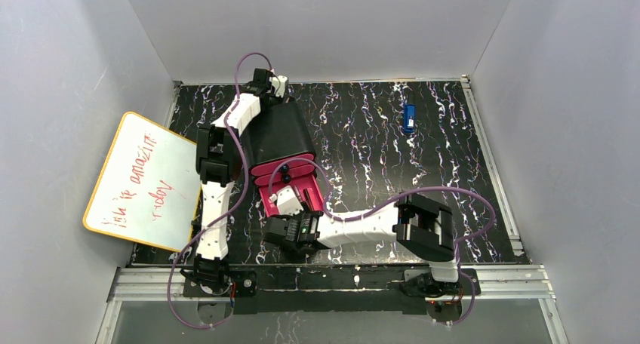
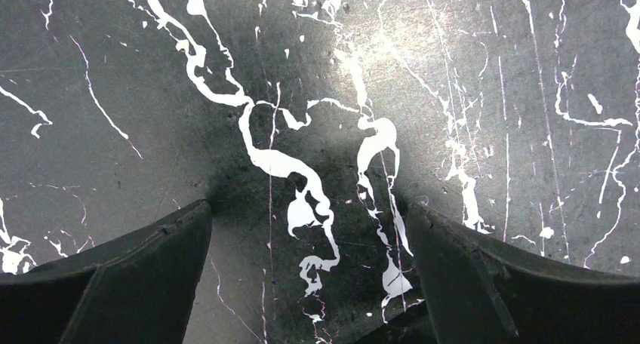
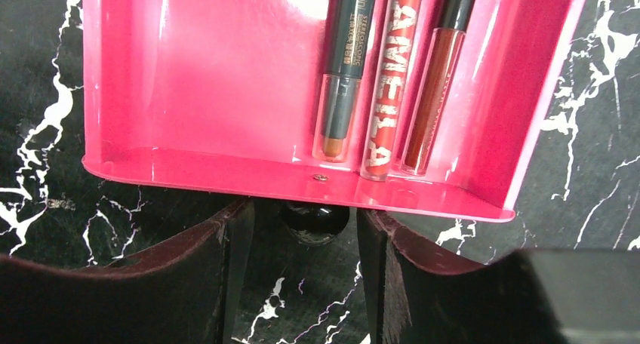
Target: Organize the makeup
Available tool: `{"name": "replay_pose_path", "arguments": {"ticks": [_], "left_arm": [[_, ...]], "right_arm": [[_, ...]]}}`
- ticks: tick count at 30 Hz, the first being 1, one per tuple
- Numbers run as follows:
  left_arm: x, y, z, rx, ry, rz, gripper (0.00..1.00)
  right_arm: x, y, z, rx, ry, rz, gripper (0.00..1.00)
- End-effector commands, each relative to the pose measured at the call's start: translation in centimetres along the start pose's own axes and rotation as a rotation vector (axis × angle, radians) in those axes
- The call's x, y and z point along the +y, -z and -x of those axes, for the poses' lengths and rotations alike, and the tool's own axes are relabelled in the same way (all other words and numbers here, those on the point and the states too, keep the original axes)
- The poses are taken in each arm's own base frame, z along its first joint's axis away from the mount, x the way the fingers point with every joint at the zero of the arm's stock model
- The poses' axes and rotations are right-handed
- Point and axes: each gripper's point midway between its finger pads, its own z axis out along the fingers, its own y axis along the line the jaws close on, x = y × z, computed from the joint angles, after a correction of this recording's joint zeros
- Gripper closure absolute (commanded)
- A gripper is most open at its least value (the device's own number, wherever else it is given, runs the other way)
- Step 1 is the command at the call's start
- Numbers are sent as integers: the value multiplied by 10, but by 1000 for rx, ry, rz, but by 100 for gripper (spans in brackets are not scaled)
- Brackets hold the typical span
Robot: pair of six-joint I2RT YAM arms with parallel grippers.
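Fingers (image 3: pixel 189 284) of the right gripper (image 3: pixel 303 210) stand apart, straddling the black knob (image 3: pixel 315 223) of the pink drawer (image 3: pixel 211 95); three makeup sticks (image 3: pixel 385 80) lie inside. Left gripper (image 2: pixel 308 208) gapes above the table (image 2: pixel 113 95).

Pink drawer (image 3: pixel 204 80) floor free beside 3 sticks (image 3: pixel 389 72) nr one wall

Sticks (image 3: pixel 389 80) cut off above; blue object (image 1: pixel 409 118) seemingly too small.
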Motion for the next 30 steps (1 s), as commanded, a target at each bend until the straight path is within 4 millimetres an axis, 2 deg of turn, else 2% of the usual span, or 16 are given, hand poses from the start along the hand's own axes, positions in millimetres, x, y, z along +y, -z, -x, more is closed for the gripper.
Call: {"name": "replay_pose_path", "arguments": {"ticks": [1,14,25,30], "left_arm": [[-20,-14,-34,119,-13,-42,2],[-23,-16,-38,132,-29,-38,2],[-23,-16,-39,134,-36,-30,2],[-23,-17,-40,136,-36,-28,2]], "right_arm": [[-6,1,36,-108,-28,-43,39],[-35,-35,70,-188,-26,-108,39],[-27,-84,116,-329,-42,-71,39],[-36,-97,140,-415,-53,-96,39]]}}
